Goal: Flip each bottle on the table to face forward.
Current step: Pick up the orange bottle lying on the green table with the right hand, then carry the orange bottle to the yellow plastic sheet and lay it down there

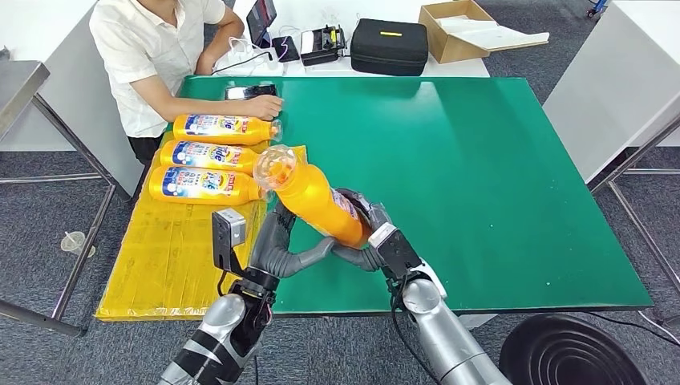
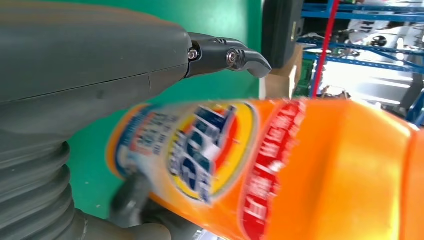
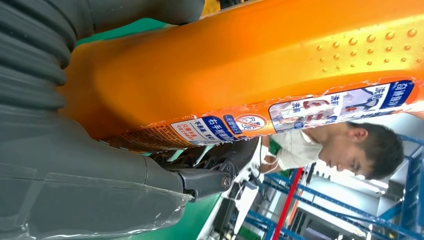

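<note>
An orange detergent bottle [image 1: 313, 198] hangs tilted above the near left part of the green table [image 1: 497, 176], with its clear cap pointing up and away from me. My right hand [image 1: 370, 233] wraps its lower end; the right wrist view shows the bottle's [image 3: 260, 65] back label against my right hand [image 3: 75, 175]. My left hand [image 1: 279, 241] is open at its other side, not gripping it. In the left wrist view the bottle's front label [image 2: 210, 150] lies by my left hand [image 2: 90, 70]. Three more orange bottles [image 1: 210, 155] lie side by side on a yellow mat [image 1: 176, 257].
A person [image 1: 152, 48] sits at the table's far left corner, one hand by a phone [image 1: 251, 91] and the farthest bottle's cap. A black case [image 1: 389, 46] and a cardboard box [image 1: 457, 28] stand behind the table. A black round bin [image 1: 565, 353] stands at near right.
</note>
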Motion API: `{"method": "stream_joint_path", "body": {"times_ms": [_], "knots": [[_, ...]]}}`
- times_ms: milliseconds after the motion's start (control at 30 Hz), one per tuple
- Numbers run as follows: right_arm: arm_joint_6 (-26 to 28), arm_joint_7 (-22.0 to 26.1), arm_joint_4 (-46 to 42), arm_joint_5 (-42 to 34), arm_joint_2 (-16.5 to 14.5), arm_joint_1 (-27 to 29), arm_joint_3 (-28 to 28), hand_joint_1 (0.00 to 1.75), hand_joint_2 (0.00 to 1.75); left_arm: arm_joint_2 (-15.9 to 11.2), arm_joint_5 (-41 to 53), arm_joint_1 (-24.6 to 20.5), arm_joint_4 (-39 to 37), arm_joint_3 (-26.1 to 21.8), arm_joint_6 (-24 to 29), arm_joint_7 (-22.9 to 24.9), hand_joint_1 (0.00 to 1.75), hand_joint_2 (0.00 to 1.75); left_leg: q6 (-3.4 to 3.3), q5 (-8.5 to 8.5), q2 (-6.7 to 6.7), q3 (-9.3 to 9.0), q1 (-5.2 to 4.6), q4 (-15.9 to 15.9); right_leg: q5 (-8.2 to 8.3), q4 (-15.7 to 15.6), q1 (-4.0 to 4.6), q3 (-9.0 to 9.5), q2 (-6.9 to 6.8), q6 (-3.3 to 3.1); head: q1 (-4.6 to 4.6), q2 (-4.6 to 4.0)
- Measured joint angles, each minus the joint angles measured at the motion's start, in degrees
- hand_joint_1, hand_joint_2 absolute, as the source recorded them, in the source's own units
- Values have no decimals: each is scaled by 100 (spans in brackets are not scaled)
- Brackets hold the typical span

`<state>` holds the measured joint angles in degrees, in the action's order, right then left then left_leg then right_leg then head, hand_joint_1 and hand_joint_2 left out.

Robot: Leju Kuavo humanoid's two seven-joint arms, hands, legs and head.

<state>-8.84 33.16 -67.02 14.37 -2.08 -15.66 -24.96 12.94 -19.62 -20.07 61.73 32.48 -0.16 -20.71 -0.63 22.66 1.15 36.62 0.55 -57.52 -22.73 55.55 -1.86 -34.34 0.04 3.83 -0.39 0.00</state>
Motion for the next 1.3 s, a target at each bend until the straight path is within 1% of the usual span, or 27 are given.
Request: {"method": "stream_joint_path", "body": {"times_ms": [167, 300, 500, 633, 867, 1100, 1133, 1167, 1267, 1300], "knots": [[41, 7, 92, -14, -13, -3, -190, 175, 175, 79, -38, -28, 75, 4, -75, -32, 0, 175, 0, 0, 0, 0, 1, 0, 0, 0, 0, 0, 0, 0, 1, 0], [57, 24, 200, 15, -10, -4, -315, 175, 175, 90, -294, -20, 206, 2, -288, -31, 0, 175, 0, 0, 0, 1, 0, 0, 0, 0, 0, 0, 0, 0, 0, 0], [69, 62, 322, 90, -7, -20, -470, 175, 175, 93, -652, 15, 376, -30, -387, 18, 0, 175, 0, 0, 0, 1, 0, 0, 0, 0, 0, 0, 0, 0, 0, 0], [100, 83, 378, 105, -4, -43, -554, 175, 175, 92, -779, 46, 457, -67, -400, 54, 174, 175, 0, 0, 0, 1, 0, 0, 0, 0, 0, -1, 0, 0, 1, 0], [238, 96, 449, 205, -4, -88, -659, 175, 175, 92, -683, 51, 455, -105, -319, 93, 175, 175, 0, 0, 0, 1, 0, 0, 0, 0, 0, -2, 0, 0, 0, 0], [253, 107, 488, 219, -2, -105, -687, 175, 175, 92, -621, 17, 398, -106, -259, 102, 175, 175, 0, 0, -1, 1, 0, 0, 0, 0, 0, -3, 0, 0, 0, 0], [264, 105, 490, 229, -2, -105, -690, 172, 175, 92, -578, -1, 375, -101, -233, 100, 175, 175, 0, 0, -1, 1, 0, 0, 0, 0, 0, -3, 0, 0, 0, 0], [275, 103, 491, 240, -2, -106, -691, 160, 175, 92, -525, -23, 347, -92, -206, 89, 175, 175, 0, 0, -1, 1, 0, 0, 0, 0, 0, -3, 0, 0, 0, 0], [312, 95, 490, 256, -2, -107, -696, 32, 175, 94, -365, -88, 261, -39, -141, 7, 175, 175, 0, 0, -1, 2, 0, 0, 0, 0, 0, -3, 0, 0, 0, 0], [328, 93, 490, 255, -3, -107, -701, 1, 175, 94, -324, -108, 240, -25, -125, -16, 175, 175, 0, 0, -1, 2, 0, 0, 0, 0, 0, -3, 0, 0, 1, 0]]}}
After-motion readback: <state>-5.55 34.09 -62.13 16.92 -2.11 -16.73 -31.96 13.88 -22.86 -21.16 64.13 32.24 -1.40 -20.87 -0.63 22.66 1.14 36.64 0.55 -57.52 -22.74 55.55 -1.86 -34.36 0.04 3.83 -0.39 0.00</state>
